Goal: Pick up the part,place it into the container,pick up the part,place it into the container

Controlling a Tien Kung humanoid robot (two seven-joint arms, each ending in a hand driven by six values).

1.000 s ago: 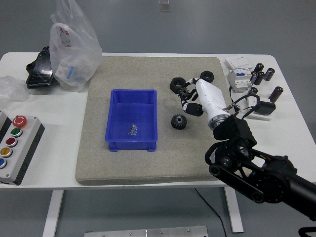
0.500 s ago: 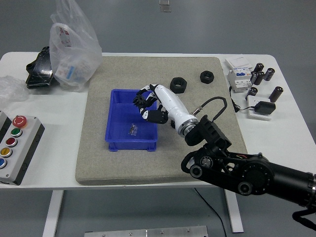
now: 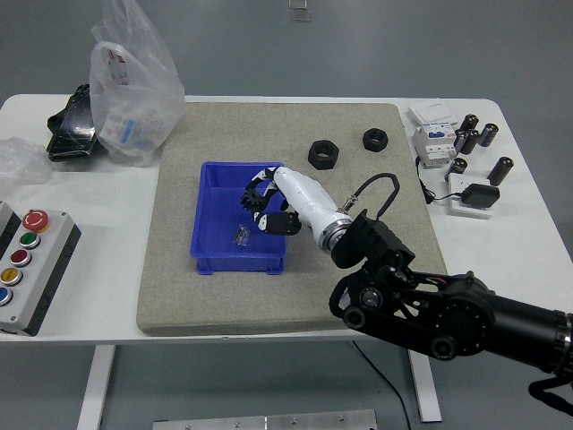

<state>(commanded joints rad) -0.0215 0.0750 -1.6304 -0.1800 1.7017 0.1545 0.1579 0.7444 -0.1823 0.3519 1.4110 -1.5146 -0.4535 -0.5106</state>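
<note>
Your right hand (image 3: 261, 204) is over the blue bin (image 3: 215, 244), fingers curled around a black gear (image 3: 253, 199), which sits in the grip well above the bin floor, toward the bin's right side. A small metal part (image 3: 239, 235) lies on the bin floor, left of the hand. Two black nuts (image 3: 323, 154) sit on the grey mat (image 3: 179, 287) to the right of the bin, toward the back. Plastic bag (image 3: 134, 81) at far left.

light: bright, even, from overhead
shadows: soft, short, under the blue bin (image 3: 208, 240)
glare: mild sheen on plastic bag (image 3: 134, 85)
focus: sharp overall
blur: slight at fingers (image 3: 258, 199)
distortion: desk (image 3: 81, 291) edges bow slightly
</note>
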